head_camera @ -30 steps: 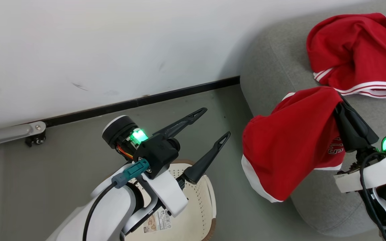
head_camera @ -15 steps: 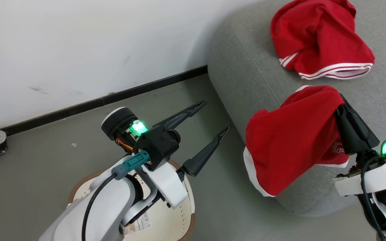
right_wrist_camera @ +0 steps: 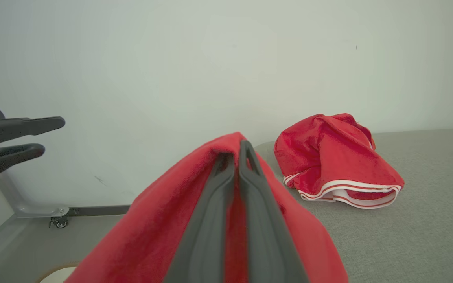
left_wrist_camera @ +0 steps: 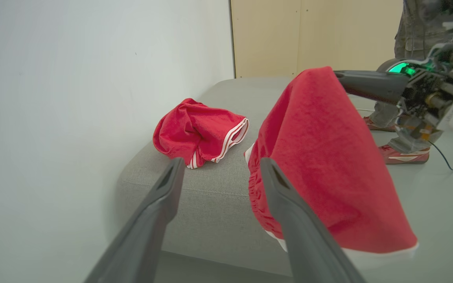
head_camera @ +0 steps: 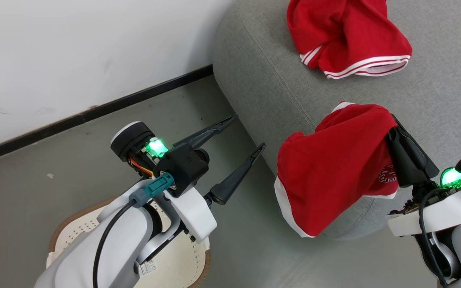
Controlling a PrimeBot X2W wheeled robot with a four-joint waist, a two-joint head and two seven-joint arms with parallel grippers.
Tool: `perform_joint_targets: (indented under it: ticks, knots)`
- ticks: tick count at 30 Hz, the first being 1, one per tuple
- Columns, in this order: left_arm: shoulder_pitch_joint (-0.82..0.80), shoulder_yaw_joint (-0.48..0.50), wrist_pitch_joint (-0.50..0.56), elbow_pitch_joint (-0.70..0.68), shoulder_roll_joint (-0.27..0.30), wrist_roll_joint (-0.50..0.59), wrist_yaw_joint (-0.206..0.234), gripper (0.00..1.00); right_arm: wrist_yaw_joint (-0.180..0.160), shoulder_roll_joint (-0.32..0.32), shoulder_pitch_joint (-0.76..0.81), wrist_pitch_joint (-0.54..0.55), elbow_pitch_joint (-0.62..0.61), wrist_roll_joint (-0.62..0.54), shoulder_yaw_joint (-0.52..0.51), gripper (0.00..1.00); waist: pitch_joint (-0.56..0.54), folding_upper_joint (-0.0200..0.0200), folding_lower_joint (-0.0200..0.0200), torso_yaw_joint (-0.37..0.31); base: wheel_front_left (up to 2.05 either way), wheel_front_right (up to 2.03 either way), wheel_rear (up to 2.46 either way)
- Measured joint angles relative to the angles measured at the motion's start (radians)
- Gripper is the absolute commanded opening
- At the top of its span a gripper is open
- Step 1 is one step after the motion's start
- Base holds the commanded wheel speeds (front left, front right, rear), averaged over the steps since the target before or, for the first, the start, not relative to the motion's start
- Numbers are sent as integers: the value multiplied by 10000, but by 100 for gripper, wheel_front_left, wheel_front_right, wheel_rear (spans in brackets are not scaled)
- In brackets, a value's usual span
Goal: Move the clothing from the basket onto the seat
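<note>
Right claw (right_wrist_camera: 235, 155): clamped on a red garment (head_camera: 334, 176) that hangs over the sofa (head_camera: 262, 80) edge.
Left claw (head_camera: 248, 132): wide, beside the sofa.
Other garment (head_camera: 346, 36): lying on the sofa.

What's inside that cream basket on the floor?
The basket shows bare perforated plastic and a paper label, nothing else in the part that shows. The robot's left arm covers its middle, so what lies beneath cannot be seen.
</note>
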Motion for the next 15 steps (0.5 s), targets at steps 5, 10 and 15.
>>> perform_joint_targets:
  ticks: [5,10,15]
  knots:
    - [-24,17,125,-63,73,61,15,100,0,-6,-88,2,267,-52,-33,0,188,0,0,-183,0,0,0]
    - [-39,29,305,-197,115,96,105,100,0,-81,-774,2,550,-61,-299,0,473,0,1,-309,0,0,0]
    - [-41,29,512,-326,148,146,209,100,0,-445,-1627,2,840,-209,-729,0,801,0,0,-328,0,0,0]
